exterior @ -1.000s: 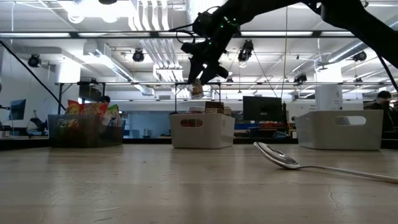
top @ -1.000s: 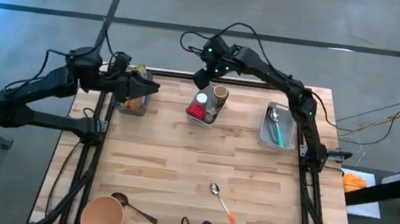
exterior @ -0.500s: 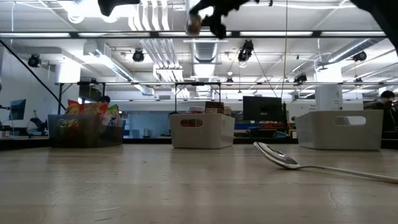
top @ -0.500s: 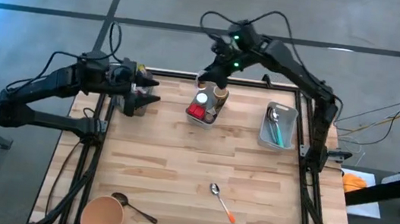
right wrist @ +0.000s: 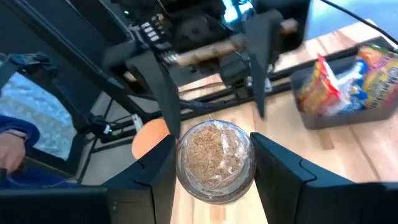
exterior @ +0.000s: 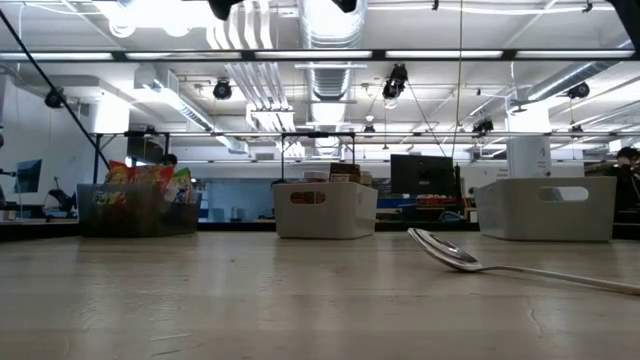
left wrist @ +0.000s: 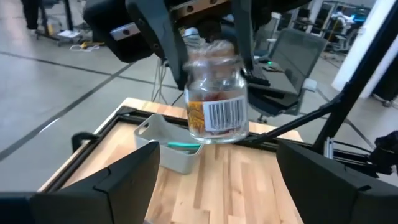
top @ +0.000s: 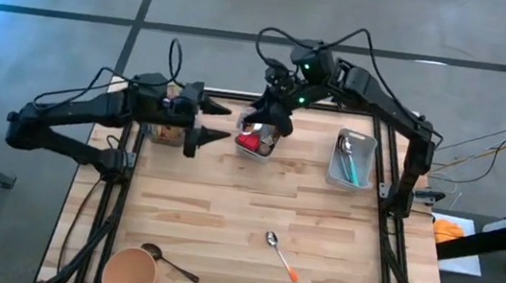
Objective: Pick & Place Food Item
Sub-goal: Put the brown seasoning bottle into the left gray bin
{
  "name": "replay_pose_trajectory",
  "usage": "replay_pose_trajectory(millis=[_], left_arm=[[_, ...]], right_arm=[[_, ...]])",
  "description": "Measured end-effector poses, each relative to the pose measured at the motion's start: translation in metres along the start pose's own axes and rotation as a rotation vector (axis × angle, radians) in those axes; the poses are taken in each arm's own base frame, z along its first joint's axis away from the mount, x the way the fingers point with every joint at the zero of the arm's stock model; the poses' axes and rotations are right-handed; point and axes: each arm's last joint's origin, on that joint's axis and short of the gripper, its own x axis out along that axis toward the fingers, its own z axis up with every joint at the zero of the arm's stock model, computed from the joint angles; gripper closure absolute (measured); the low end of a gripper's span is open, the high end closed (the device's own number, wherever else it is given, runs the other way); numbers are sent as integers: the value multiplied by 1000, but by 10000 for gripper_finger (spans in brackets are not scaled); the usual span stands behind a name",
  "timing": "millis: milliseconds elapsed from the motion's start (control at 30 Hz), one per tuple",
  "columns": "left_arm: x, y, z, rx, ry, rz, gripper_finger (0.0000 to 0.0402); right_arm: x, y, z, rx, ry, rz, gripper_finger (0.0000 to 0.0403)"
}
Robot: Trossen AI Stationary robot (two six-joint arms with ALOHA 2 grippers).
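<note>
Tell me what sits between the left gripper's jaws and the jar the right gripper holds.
Nothing: only open air separates the left gripper from the jar in the right gripper, as the left wrist view shows.

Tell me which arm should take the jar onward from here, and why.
Probably the left. The right gripper holds the glass jar up above the white bin, and the left gripper, jaws open, points straight at it from close by, ready for a handover.

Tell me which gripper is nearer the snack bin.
Left. The left gripper, open, sits just beside the snack bin; the right gripper, gripping the jar, is farther, over the white bin.
</note>
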Motion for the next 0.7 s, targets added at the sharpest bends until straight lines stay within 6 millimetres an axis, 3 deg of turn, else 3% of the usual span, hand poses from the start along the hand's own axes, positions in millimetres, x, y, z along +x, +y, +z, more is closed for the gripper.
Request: replay_pose_trajectory(millis=[367, 700], left_arm=[[16, -10, 1, -24, -44, -65, 74], [17, -13, 2, -90, -38, -146, 74]], right_arm=[[24, 12, -5, -6, 13, 47, 238], [26, 19, 0, -29, -37, 82, 238]])
